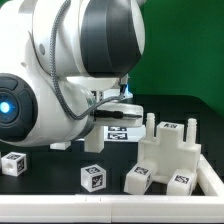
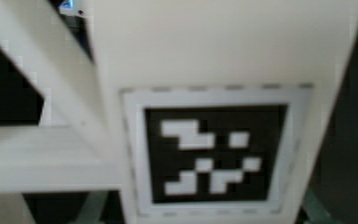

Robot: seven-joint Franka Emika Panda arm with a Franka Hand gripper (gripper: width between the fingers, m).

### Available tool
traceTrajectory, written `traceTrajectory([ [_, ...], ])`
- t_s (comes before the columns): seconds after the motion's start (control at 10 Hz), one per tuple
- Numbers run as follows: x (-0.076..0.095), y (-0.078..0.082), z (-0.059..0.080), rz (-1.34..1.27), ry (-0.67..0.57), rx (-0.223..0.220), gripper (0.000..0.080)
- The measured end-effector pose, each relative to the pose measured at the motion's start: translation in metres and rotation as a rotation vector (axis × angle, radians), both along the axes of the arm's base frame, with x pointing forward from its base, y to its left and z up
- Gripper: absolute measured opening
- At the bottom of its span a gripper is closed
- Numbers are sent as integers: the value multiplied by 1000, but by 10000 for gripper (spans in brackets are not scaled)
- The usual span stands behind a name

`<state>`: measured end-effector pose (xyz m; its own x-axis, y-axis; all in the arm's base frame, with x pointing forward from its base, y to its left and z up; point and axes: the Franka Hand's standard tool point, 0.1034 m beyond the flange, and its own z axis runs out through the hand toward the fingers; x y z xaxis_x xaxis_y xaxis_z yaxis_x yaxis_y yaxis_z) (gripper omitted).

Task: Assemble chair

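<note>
In the exterior view my gripper point(image 1: 118, 106) hangs low at the table's middle, right over a white tagged chair part point(image 1: 119, 131). The wrist view is filled by that part: a white bar with a black-and-white tag point(image 2: 211, 150) and diagonal braces point(image 2: 43, 80) beside it, very close and blurred. My fingers do not show there, so I cannot tell whether they hold it. A white assembly with upright pegs point(image 1: 166, 150) stands at the exterior view's right. Four tagged white cubes lie in front: one at the left point(image 1: 12, 163), one in the middle point(image 1: 93, 177), two by the assembly point(image 1: 138, 178).
The robot's large white arm point(image 1: 60, 70) covers the exterior view's left and top. A white rim point(image 1: 210, 190) runs along the table's front right. A green backdrop point(image 1: 185, 45) stands behind.
</note>
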<state>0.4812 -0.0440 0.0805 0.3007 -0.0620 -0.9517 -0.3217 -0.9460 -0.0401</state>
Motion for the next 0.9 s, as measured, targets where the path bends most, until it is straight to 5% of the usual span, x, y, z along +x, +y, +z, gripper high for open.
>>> traceTrajectory([
  [0.6,-13,1,-24,-14,56,10,284],
  [0.9,-15,1,-24,-12,65,14,284],
])
